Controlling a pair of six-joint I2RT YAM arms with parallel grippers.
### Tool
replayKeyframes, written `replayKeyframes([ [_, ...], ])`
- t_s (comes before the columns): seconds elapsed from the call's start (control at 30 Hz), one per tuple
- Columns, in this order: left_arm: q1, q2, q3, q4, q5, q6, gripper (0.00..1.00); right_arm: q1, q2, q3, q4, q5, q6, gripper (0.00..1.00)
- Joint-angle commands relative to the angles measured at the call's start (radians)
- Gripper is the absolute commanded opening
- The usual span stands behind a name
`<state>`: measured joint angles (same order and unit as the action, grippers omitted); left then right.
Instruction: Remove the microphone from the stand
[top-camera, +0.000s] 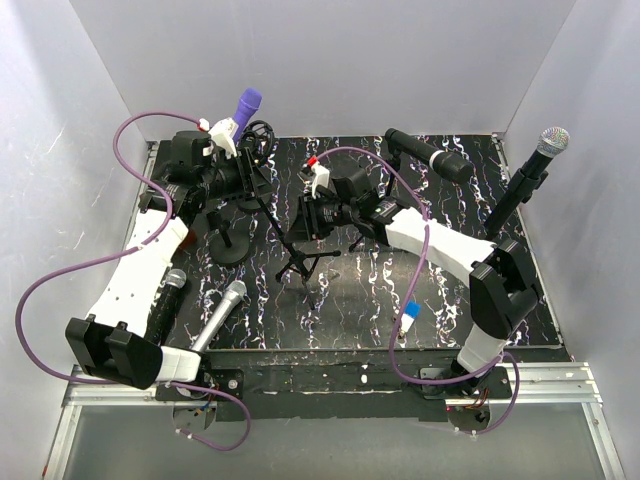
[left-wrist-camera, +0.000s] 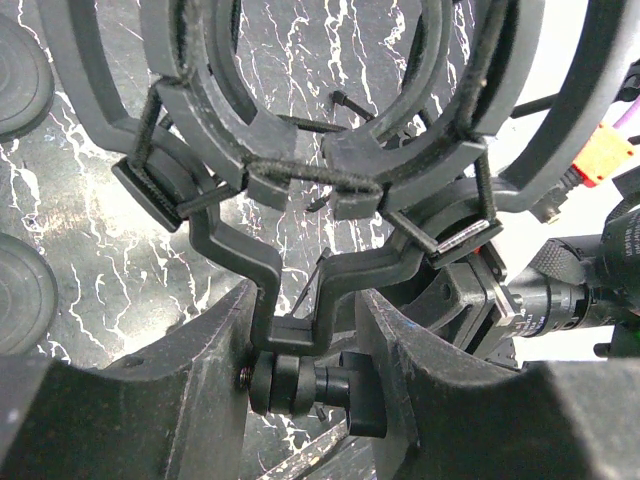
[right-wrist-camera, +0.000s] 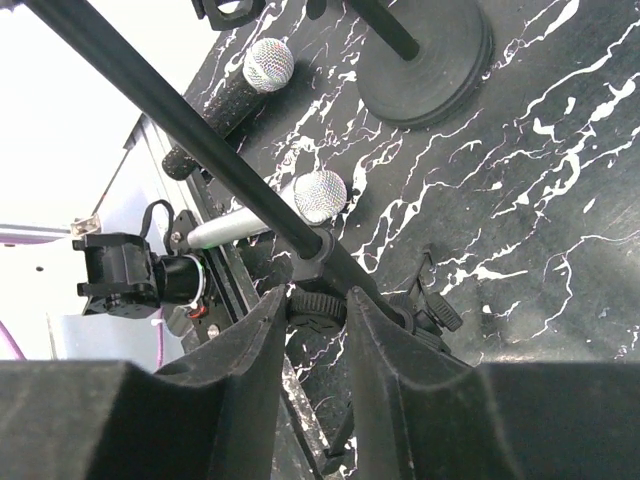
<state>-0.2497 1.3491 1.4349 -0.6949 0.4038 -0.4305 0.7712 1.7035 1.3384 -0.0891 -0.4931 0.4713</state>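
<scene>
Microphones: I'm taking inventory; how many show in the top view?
5: purple-headed microphone far left; black microphone on stand far centre; silver-headed microphone on right stand; two lying near left: black-bodied, silver-bodied.

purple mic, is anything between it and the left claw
Yes: the left claw straddles the shock mount's bracket, so the mount's rings sit between it and the purple mic. The wrist view does not show the mic.

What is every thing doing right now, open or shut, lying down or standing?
left gripper, shut on shock mount.
right gripper, shut on tripod stand pole.
silver microphone, lying flat on the table.
black microphone, held up on a stand at the back.
grey-headed microphone, held up in the right-hand stand.
</scene>
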Motion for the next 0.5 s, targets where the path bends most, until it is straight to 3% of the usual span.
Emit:
replayKeyframes([
  [0.0,0.0,-0.021,-0.004,0.017,0.053,-0.033,0.0,-0.006,0.008,0.056,0.049,0.014,0.004,0.31],
  [0.23,0.009,-0.013,0.007,0.015,0.056,-0.045,0.0,-0.007,-0.005,0.024,0.028,0.03,-0.085,0.01],
  [0.37,0.038,0.01,0.041,0.011,0.079,-0.07,0.0,0.0,-0.07,-0.027,0.078,-0.019,-0.375,0.01],
  [0.47,0.049,0.024,0.047,0.035,0.136,-0.07,0.0,0.034,-0.142,-0.086,0.132,-0.054,-0.835,0.01],
])
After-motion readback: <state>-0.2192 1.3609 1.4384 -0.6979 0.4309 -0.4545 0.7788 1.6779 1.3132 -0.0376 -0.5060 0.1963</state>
